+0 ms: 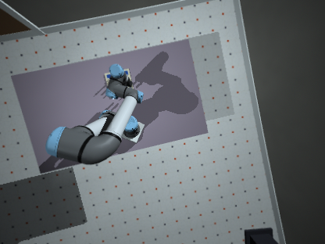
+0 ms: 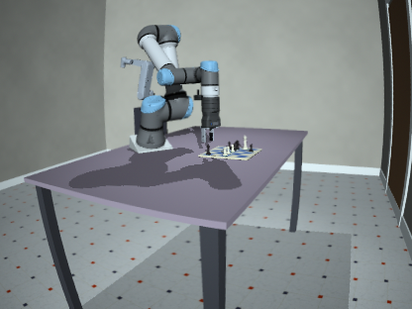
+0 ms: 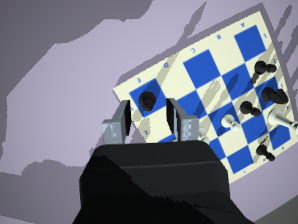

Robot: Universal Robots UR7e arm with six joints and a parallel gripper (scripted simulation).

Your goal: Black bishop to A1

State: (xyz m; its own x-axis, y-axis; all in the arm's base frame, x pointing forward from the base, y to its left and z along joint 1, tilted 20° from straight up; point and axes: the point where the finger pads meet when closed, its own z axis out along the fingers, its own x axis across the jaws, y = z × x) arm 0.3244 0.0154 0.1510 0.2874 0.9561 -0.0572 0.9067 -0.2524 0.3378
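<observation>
Black bishop [image 3: 147,100] stood on corner square at left end of board [image 3: 200,70], centre of wrist frame; framed between fingers of open gripper [image 3: 148,123], ungrasped, above bench [image 2: 149,173].

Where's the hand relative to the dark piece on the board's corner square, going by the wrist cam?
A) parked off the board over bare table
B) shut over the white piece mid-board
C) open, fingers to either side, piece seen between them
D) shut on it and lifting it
C: in the wrist view the hand is open, and the dark piece on the corner blue square shows between its two fingers, ungripped.
</observation>
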